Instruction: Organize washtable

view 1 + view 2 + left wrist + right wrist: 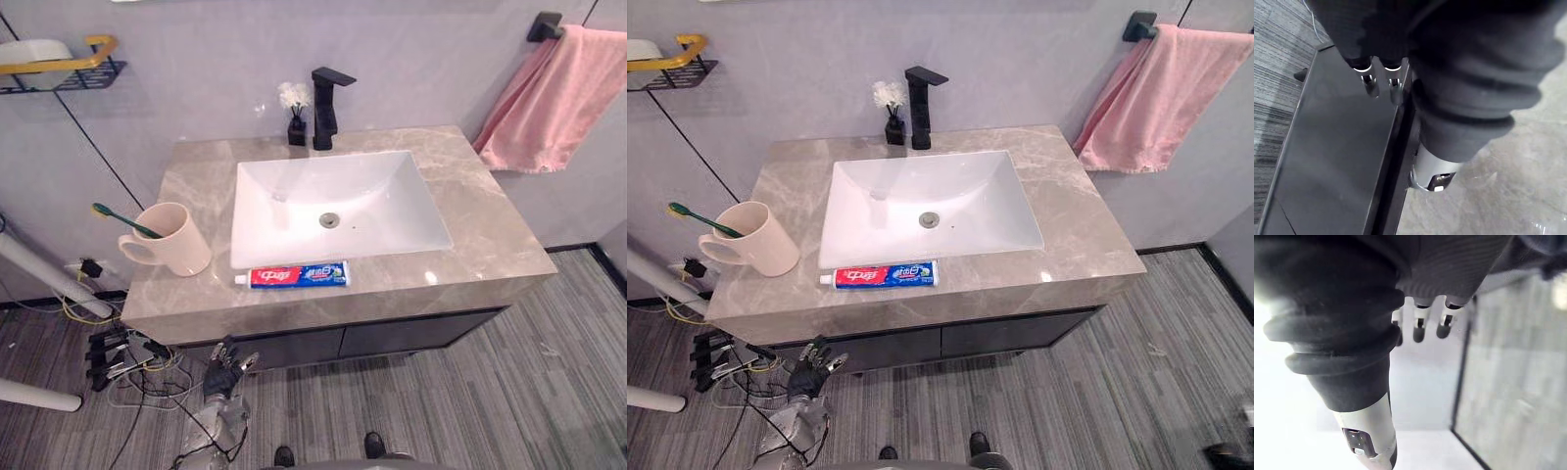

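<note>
**Washstand: both robot hands empty, items on the counter**

The counter [480, 225] is beige marble with a white sink [274, 211] set in its middle; a black tap [325, 108] and a small dark vase of white flowers [295, 113] stand side by side at the back edge, behind the sink. The toothpaste tube [294, 275] lies flat just beside the sink's front rim, parallel to it, white cap toward the robot's left. A cream mug [176, 240] stands upright near the front left corner, apart from the tube, handle pointing left; a green toothbrush [122, 220] leans out of it to the left. A pink towel [554, 103] hangs from a black bar on the wall at right; a wire shelf [59, 73] with a yellow rail is on the wall at far left. The left robot hand [227, 370] is below the counter's front edge, in front of the dark cabinet [392, 338], fingers spread wide, holding nothing. The right robot hand [1419, 328], seen from its own wrist, has its fingers spread wide, nothing in them.
</note>
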Controlling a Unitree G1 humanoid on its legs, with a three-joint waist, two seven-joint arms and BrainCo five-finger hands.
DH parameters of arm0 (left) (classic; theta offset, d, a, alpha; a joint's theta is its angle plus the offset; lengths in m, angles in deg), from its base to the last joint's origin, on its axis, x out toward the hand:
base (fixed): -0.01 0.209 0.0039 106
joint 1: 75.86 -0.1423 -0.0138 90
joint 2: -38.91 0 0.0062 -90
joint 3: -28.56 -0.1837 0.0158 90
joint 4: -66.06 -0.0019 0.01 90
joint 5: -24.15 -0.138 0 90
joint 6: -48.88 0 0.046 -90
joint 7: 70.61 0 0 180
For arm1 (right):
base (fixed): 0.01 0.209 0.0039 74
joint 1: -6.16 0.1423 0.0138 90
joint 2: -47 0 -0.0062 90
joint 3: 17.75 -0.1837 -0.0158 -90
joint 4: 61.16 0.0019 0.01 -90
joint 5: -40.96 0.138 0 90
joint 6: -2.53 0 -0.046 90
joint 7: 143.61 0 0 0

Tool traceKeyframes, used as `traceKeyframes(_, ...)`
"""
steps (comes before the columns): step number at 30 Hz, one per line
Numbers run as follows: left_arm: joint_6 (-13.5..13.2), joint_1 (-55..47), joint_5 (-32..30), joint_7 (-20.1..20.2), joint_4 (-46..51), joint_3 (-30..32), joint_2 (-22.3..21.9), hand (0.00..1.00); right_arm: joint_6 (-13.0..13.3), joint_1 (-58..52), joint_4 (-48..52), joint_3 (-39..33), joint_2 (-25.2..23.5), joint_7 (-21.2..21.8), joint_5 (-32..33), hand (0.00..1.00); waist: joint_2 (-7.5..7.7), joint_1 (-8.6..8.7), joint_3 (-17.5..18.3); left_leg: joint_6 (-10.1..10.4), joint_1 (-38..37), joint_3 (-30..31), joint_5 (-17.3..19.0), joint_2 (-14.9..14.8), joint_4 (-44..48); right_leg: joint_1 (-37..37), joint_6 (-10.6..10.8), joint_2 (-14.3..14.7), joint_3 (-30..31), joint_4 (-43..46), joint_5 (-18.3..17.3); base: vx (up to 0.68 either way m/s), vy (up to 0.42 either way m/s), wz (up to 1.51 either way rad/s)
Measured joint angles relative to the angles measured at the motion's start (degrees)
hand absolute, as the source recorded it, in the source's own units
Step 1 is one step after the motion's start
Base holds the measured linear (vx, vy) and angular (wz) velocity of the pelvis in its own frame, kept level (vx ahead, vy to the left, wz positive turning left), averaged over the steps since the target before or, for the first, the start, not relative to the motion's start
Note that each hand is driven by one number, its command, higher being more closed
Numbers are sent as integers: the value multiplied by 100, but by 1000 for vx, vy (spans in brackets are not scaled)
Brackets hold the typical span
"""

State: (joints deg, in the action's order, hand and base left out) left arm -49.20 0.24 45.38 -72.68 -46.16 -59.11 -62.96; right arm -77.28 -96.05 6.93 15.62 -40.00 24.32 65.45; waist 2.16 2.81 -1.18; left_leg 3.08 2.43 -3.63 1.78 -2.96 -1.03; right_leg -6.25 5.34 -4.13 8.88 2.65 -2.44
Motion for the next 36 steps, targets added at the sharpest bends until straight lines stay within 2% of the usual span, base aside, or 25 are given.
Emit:
traceKeyframes(3,0,6,-70,105,-39,-70,13,0,28,437,129,84,484,-28,-177,0,97,43,-5,0,49,99,0,2,23,9,4,-6,-71,-17,3,30,-13,14)
traceKeyframes(5,0,25,-104,189,-41,-213,39,0,26,764,185,421,758,-24,-290,0,145,47,5,-1,105,164,1,6,73,10,19,-14,-113,-28,14,-13,-1,14)
traceKeyframes(10,17,-40,-102,344,-83,-573,40,0,11,1355,1385,1948,1495,349,-943,0,233,-51,7,-5,148,249,1,16,115,30,31,-29,-187,-51,38,-24,-2,7)
traceKeyframes(15,39,-226,-75,499,-78,-781,41,0,17,1728,2176,3283,1670,853,-926,0,287,-93,1,-6,198,463,-3,25,156,112,31,-46,-399,-84,37,-1,-5,21)
traceKeyframes(19,80,-288,-47,645,-76,-920,-6,0,19,1750,2919,4484,1705,1456,-803,0,355,-286,-33,-10,246,614,-7,47,206,178,30,-66,-557,-93,37,1,-4,17)
traceKeyframes(25,81,-371,-47,713,-34,-941,11,0,14,1858,3169,5844,1852,2149,-424,0,518,-411,-117,-38,356,887,-71,123,235,235,27,-133,-796,-113,34,-20,11,26)
traceKeyframes(30,90,-377,-47,726,70,-942,78,0,-13,1862,3107,6251,2232,2479,-212,0,611,-544,-242,-47,519,1194,-225,205,173,199,11,-200,-1087,-99,21,-42,11,31)
traceKeyframes(36,91,-419,-43,826,149,-953,183,0,-173,1869,2588,6417,2362,2496,-156,0,719,-692,-327,-20,650,1405,-437,205,-32,68,-15,-199,-1293,-68,5,-26,-6,19)
